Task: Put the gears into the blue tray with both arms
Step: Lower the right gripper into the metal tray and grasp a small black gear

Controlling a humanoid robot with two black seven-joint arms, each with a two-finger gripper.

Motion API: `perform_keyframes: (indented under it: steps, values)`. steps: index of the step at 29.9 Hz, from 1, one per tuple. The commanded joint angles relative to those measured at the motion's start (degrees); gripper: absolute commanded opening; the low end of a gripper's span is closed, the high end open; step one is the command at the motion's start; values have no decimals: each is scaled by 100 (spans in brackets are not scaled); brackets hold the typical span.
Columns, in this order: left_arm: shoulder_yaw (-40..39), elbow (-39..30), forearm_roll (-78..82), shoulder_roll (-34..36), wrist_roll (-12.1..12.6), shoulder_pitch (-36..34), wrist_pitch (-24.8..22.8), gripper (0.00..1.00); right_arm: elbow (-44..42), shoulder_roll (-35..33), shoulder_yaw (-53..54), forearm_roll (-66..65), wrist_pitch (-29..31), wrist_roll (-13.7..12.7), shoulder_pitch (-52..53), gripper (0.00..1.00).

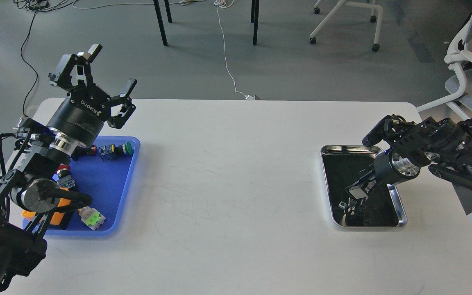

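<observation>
Now, starting at the left, our left claw hangs wide open above the far end of the blue tray, holding nothing. The tray sits at the left edge of the counter and carries push-button switches and a few other small parts; we see no gears in it.

Across the bare middle of the counter, the steel tray lies well apart on the right. Our right claw reaches down into its dark bottom. It shows small and dark against that surface, so we cannot tell whether its fingers are parted or closed. A few small glints near the tip may be gears, but they are too small to be sure.

We judge the step in hand to be picking a gear from the steel tray. To do it well we should come down straight over one piece, keep clear of the rim, and close gently so the small wheel does not skid on the slick bottom.
</observation>
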Motion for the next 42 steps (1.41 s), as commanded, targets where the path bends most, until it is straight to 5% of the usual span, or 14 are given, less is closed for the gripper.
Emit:
perform_keyframes:
  steps: [1,17,34,42]
  values:
    - [-3,0,0,11,0,0,-1,98,-1,-17,-8,1,1,0,-15,64]
    - [-12,0,0,19,0,0,-36,98,8,-69,-43,1,9,0,-33,55]
    - [-21,-9,0,28,0,0,-45,98,-1,-52,-70,1,9,0,-33,22]
    - [-30,-9,-9,90,0,-9,-45,98,122,-69,-52,10,9,0,274,20]
